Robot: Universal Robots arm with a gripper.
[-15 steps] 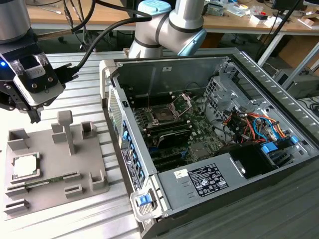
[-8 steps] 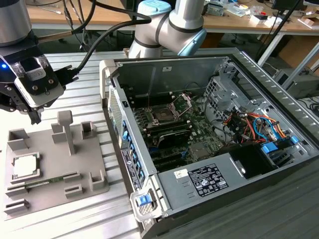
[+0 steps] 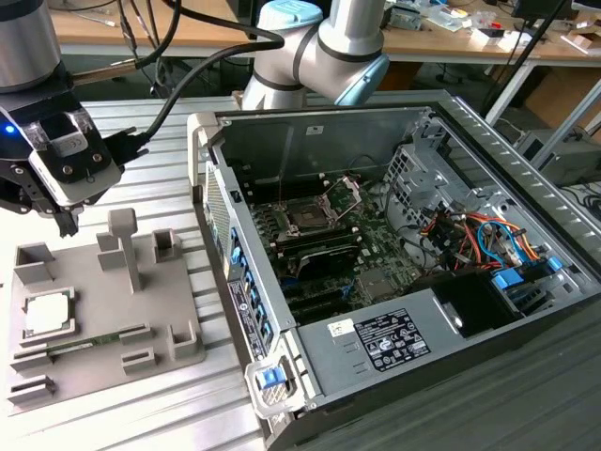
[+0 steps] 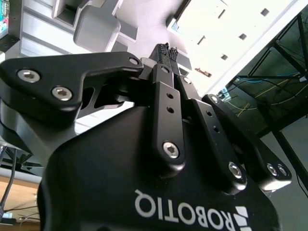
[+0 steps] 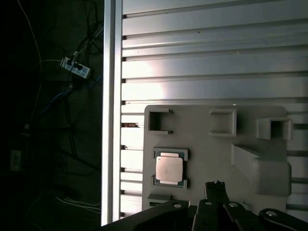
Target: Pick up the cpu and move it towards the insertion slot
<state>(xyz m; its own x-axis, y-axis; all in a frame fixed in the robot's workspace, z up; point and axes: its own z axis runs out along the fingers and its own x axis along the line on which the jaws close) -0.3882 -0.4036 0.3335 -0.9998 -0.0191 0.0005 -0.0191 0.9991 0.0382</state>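
Note:
The cpu (image 3: 45,315) is a small pale silvery square lying flat in a pocket of the grey tray (image 3: 174,343), at the exterior view's left. In the first wrist view the cpu (image 5: 169,169) lies on the tray (image 5: 202,149) a short way from my fingertips (image 5: 216,185). My gripper (image 3: 69,224) hangs above the tray's far end, apart from the cpu. Its fingers (image 4: 166,48) are shut together with nothing between them. The insertion slot (image 3: 308,219) sits on the green board inside the open computer case, its silver retention plate (image 3: 344,193) hinged up.
The open computer case (image 3: 451,310) fills the exterior view's right, with its near wall (image 3: 235,272) beside the tray. A thin green memory stick (image 3: 89,344) lies in the tray, and upright grey posts (image 3: 127,246) rise from it. The ribbed metal table (image 5: 207,72) ends at an edge (image 5: 109,120).

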